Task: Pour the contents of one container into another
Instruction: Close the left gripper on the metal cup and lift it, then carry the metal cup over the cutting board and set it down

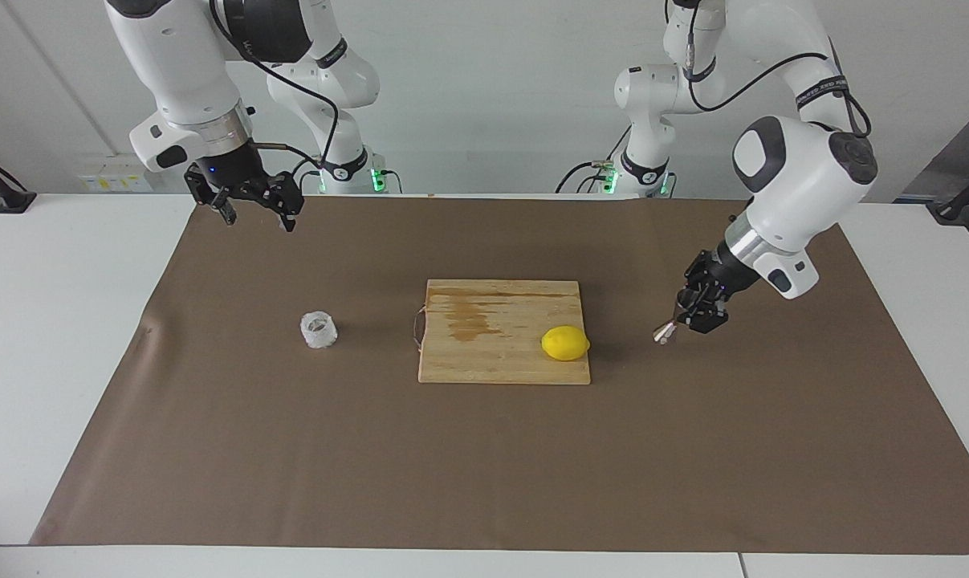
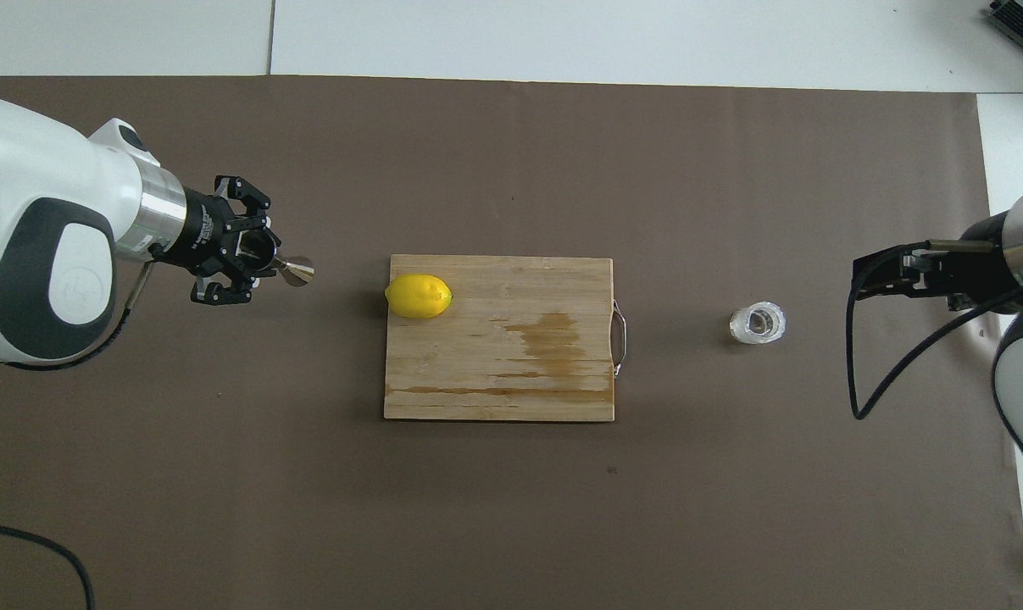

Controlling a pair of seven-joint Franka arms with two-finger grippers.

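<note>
We see the crinkled clear cup (image 1: 319, 330) (image 2: 758, 323) standing upright on the brown mat (image 1: 484, 466) (image 2: 511, 508), toward the right arm's end of the table, well apart from the wooden cutting board (image 1: 484, 353) (image 2: 477, 356) at the mat's middle. The cup sits alone, with nothing touching it.

The steel jigger (image 1: 664, 331) (image 2: 295, 269) is off the mat, roughly upright, tilted a little and clenched in the left gripper (image 1: 697, 309) (image 2: 248, 267), 1 cone poking out from the fingers toward the board. The left gripper holds it low over the bare mat at the left arm's end, beside the board's edge.

On the board we see 1 yellow lemon (image 1: 565, 343) (image 2: 419, 296), resting at the corner toward the left arm and farther from the robots. A darker stain marks the board's other half, and a thin wire handle sits on the edge that faces the cup.

The right gripper (image 1: 255, 210) (image 2: 884, 275) hangs high over the mat's edge at the right arm's end, its 2 fingers spread and holding nothing, well clear of the cup.
</note>
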